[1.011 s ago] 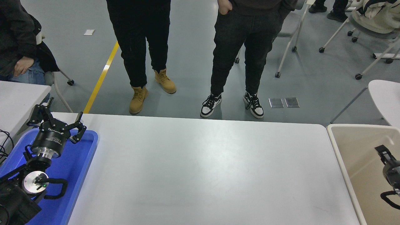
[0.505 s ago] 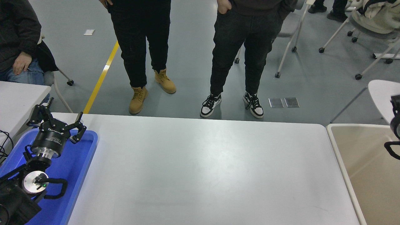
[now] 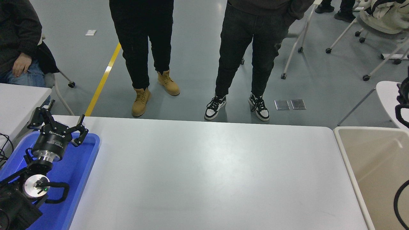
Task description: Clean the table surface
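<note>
At the far left a seated person in a dark jacket and blue jeans (image 3: 17, 48) rests a hand on a thigh, just behind a smaller white tabletop (image 3: 19, 102) that shows only in part. Below that, the left arm comes in from the lower-left corner, and its black left gripper (image 3: 59, 123) hangs over the far end of a blue plastic tray (image 3: 81, 166), fingers spread wide with nothing between them. The tray sits at the left end of the table surface (image 3: 207, 172), a large, glossy white rectangular top with rounded corners that fills the middle of the view from the tray across to the right. Soft reflections lie across its centre, and nothing stands on its bare stretch.

Beyond the far edge, on the grey floor, a yellow painted line (image 3: 104, 80) runs diagonally away. Next to it stands a person in black trousers and tan lace-up boots (image 3: 142, 99), then a person in dark jeans and black-and-white sneakers (image 3: 238, 105), both near the table's far side. Two small metal floor plates (image 3: 290, 104) sit just right of the sneakers, with wheeled white chairs (image 3: 367, 32) further back.

At the right, a beige rectangular bin with a pale rim (image 3: 374, 172) lies just beside the table's right end. At the right edge only a sliver of the right arm's black parts (image 3: 403, 102) and a cable loop lower down show; I cannot tell how the right gripper stands.
</note>
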Controlling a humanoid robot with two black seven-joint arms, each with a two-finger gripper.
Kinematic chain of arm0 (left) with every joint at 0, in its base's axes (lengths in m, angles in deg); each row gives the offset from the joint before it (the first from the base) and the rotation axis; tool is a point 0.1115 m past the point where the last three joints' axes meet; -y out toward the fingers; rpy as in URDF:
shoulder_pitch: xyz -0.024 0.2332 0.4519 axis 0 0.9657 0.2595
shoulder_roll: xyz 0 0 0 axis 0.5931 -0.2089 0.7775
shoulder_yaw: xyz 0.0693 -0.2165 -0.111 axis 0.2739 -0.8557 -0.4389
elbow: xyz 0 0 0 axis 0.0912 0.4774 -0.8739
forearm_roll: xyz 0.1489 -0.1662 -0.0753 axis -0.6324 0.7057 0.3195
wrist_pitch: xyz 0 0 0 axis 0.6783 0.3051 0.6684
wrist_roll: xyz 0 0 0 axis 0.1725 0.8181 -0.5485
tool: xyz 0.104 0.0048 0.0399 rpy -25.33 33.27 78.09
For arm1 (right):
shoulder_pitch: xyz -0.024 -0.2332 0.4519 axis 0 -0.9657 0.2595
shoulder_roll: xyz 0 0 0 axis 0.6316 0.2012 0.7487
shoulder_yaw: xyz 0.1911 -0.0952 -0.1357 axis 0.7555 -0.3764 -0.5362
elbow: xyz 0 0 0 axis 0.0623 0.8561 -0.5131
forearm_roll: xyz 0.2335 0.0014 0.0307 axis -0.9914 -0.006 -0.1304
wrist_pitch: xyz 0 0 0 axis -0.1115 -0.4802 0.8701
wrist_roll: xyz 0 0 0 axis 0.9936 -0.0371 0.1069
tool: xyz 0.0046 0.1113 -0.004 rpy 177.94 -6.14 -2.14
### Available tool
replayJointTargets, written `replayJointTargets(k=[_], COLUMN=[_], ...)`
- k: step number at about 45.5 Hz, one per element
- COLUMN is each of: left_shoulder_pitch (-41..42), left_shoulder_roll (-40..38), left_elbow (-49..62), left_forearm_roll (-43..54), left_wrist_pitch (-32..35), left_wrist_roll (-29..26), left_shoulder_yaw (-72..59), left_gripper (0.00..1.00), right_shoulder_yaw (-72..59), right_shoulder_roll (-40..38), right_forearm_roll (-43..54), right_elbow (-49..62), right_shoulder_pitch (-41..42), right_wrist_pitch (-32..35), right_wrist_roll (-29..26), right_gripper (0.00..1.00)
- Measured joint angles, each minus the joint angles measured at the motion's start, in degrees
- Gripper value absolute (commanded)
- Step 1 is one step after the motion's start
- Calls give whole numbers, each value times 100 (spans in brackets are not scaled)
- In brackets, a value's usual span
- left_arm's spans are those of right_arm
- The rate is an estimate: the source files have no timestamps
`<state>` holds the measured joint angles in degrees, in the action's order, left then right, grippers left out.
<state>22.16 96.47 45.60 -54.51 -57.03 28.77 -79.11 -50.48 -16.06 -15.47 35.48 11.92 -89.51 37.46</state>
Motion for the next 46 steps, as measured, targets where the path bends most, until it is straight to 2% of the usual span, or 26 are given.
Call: replayJointTargets(k=[21, 32, 46], left_shoulder_pitch=[0, 0, 0], left_shoulder_roll=[0, 0, 0], left_elbow=[0, 0, 0], left_forearm_roll=[0, 0, 0], left_wrist_pitch=[0, 0, 0], left_wrist_roll=[0, 0, 0], left_shoulder_yaw=[0, 0, 0], left_gripper=[100, 100, 100], right_shoulder_yaw=[1818, 2531, 2900], right_shoulder_roll=[-150, 22, 312], right_forearm_roll=[-4, -2, 17], right_elbow=[-1612, -2491, -3023], right_shoulder_pitch=[-963, -1786, -2764], right_wrist_pitch=[31, 44, 47], right_wrist_roll=[169, 665, 1409], right_gripper=[99, 99, 99])
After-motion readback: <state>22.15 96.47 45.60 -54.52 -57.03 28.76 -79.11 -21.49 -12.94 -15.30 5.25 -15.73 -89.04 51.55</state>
